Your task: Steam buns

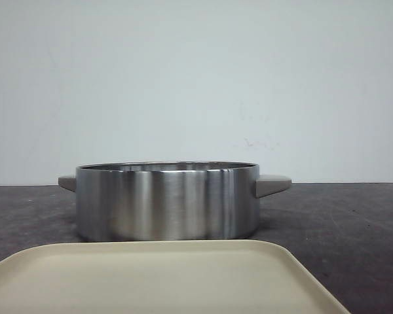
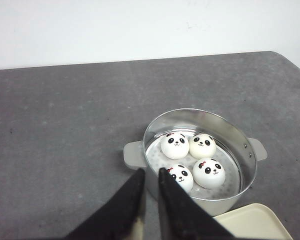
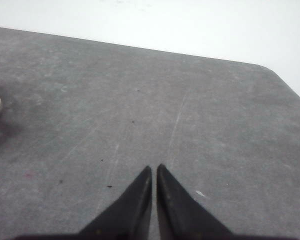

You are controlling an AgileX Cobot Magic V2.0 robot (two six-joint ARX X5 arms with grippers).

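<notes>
Judging from the four buns [image 2: 192, 159] already seated inside the one steel pot [image 1: 167, 200] on the table [image 2: 65, 130], loading appears finished; a lid, unseen here, would need to be lowered level. The left end effector [image 2: 151, 171] and right end effector [image 3: 154, 167] are nearly closed, nothing held. One beige tray [image 1: 164, 278] is seen beside the pot.

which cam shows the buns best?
Left wrist view: it looks down into the pot, all four buns visible with their panda faces. Front view shows only the pot's wall, no buns. Right wrist view shows none.
</notes>
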